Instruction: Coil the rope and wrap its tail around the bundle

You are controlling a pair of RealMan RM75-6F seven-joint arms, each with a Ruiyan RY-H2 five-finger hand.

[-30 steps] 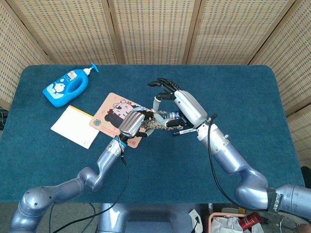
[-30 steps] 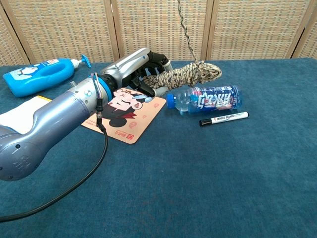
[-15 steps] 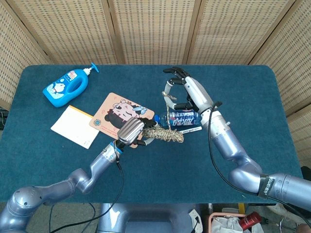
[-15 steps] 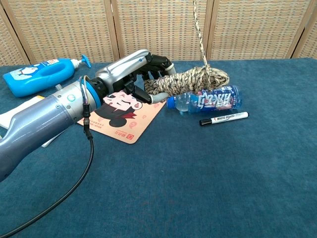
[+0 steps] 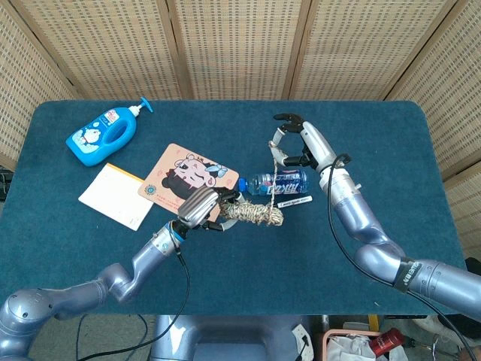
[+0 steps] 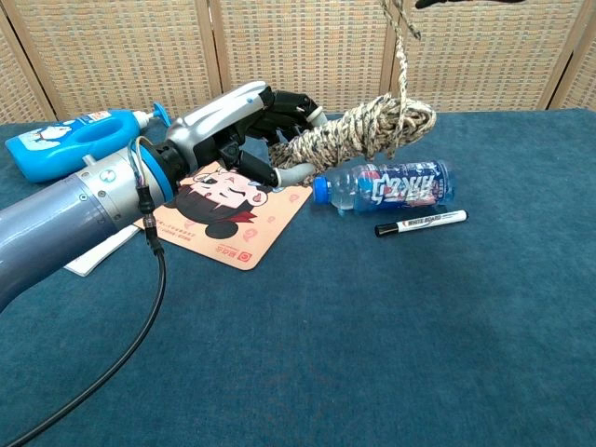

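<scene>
Chest view cuts off the right hand (image 5: pixel 302 144) almost entirely, showing only dark fingertips at the top edge; the head view shows it raised, fingers curled, pinching the rope's tail (image 5: pixel 275 171), which runs taut from it down to the bundle. Whether the tail passes around the bundle or merely leaves it cannot be told. The left hand (image 5: pixel 200 205) grips the near end of the coiled rope bundle (image 6: pixel 358 133), its dark fingers (image 6: pixel 289 107) wrapped over the coils and hiding that end. The bundle is a thick, mottled tan-and-brown braid, held off the table and jutting out from the left hand's fingers. Just below its far end lies a water bottle (image 6: pixel 386 185) with a blue label in large, stylised characters. A marker (image 6: pixel 420 223) beside the bottle reads "WHITE BOARD". Under the left hand's wrist lies a cartoon-printed mat (image 6: pixel 233 214).
</scene>
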